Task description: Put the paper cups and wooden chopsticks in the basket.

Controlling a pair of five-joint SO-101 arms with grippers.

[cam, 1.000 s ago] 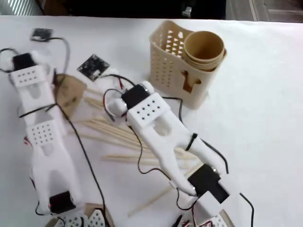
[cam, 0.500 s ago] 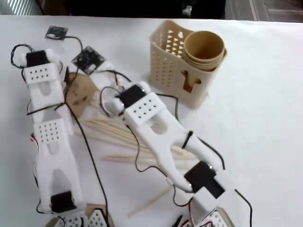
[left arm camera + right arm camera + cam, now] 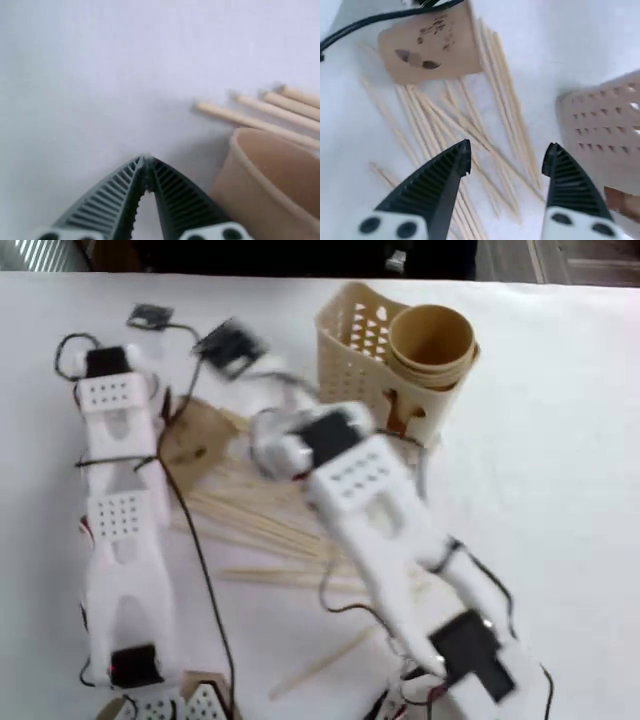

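Right, left jaws pinched together on nothing, over bare counter. Just beside them a paper cup lies on its side, with chopsticks ending just past it. Right jaws spread wide above the scattered chopsticks, the cup beyond their tips. The basket sits off to one side, with stacked cups inside.

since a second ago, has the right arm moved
Yes. In the high view the right arm has swung its wrist end toward the basket, from well clear of it over the wooden chopsticks to right beside its front wall.
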